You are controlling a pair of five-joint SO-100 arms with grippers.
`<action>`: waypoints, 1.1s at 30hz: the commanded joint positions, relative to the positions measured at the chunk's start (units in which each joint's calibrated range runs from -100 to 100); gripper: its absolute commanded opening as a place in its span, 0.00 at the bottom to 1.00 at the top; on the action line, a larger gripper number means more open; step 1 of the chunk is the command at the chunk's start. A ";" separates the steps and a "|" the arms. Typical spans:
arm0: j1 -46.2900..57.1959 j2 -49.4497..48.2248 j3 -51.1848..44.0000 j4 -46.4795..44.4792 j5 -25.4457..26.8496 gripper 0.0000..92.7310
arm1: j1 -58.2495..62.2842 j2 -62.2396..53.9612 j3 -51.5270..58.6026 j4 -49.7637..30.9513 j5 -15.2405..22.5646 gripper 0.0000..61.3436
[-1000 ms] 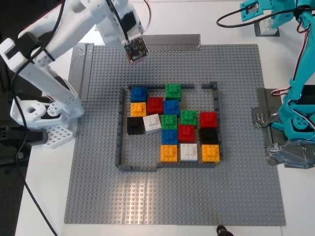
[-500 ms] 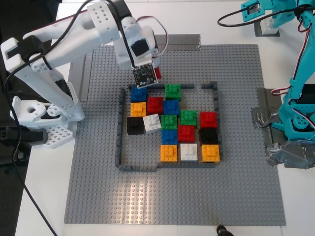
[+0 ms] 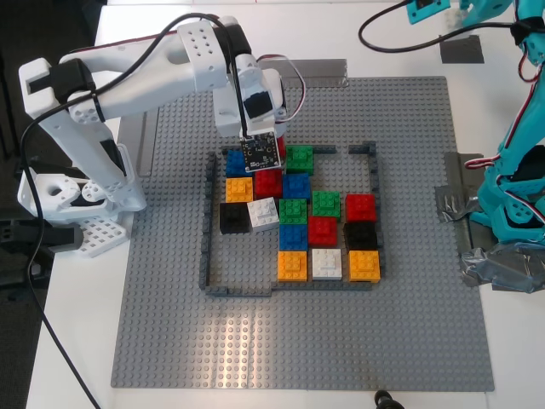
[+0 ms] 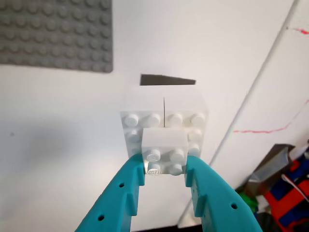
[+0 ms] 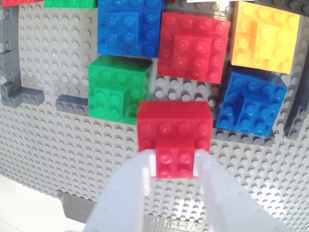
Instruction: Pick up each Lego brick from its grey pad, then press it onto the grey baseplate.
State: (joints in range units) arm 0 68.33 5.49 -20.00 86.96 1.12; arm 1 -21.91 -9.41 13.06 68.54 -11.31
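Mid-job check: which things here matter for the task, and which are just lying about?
In the job: red studded plastic brick in my second gripper; white studded plastic brick in my first gripper; large grey studded baseplate; small flat dark-grey pad.
Lying about: crumpled silver tape strips; thin dark-grey brick frame.

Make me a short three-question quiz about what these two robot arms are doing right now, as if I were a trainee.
1. True or false: my second gripper holds a red brick.
2. What colour is the brick in my first gripper? A) black B) white C) orange
3. In the exterior view, which arm reaches over the grey baseplate, the white one or the teal one?

Key:
1. True; its fingers close on the brick's raised top, above the gap between a green brick and a blue brick.
2. B; it grips a white brick over a bare white surface.
3. The white one.
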 commanded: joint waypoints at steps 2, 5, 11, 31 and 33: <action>-3.95 -9.70 -0.36 8.73 3.78 0.00 | 0.40 -0.37 1.35 -1.50 -0.14 0.00; -6.71 -12.70 -0.27 13.04 4.18 0.00 | 0.55 -0.46 2.79 -2.39 -0.24 0.00; -14.25 -17.51 7.22 13.04 6.28 0.00 | 0.69 -0.89 4.51 -4.59 -0.14 0.00; -22.30 -37.77 24.56 13.04 6.47 0.00 | 2.72 -1.75 8.03 -8.09 0.79 0.00; -23.75 -38.28 27.00 13.04 6.42 0.00 | 2.87 -1.92 8.66 -8.74 0.98 0.00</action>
State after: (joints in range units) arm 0 46.65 -30.60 4.59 99.39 7.71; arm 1 -19.27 -8.89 21.57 60.98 -10.68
